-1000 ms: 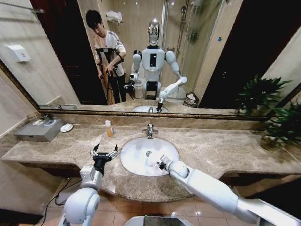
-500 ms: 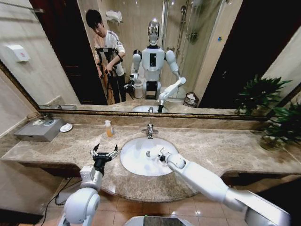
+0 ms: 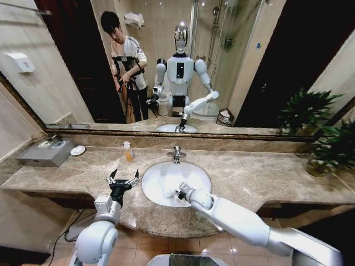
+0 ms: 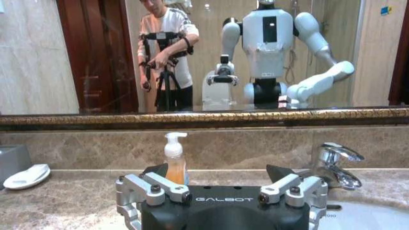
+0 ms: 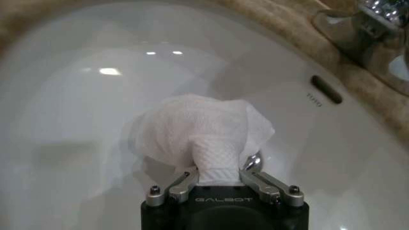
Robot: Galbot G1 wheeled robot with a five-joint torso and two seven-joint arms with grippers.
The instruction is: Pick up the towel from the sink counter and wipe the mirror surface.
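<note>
Soap bottle (image 3: 128,151) beside tap (image 3: 176,153)

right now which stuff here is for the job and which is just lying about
For the job: towel in the right gripper over the basin; counter; mirror.
Lying about: soap bottle, dish, tap, grey box, plants. Left gripper idle.
</note>
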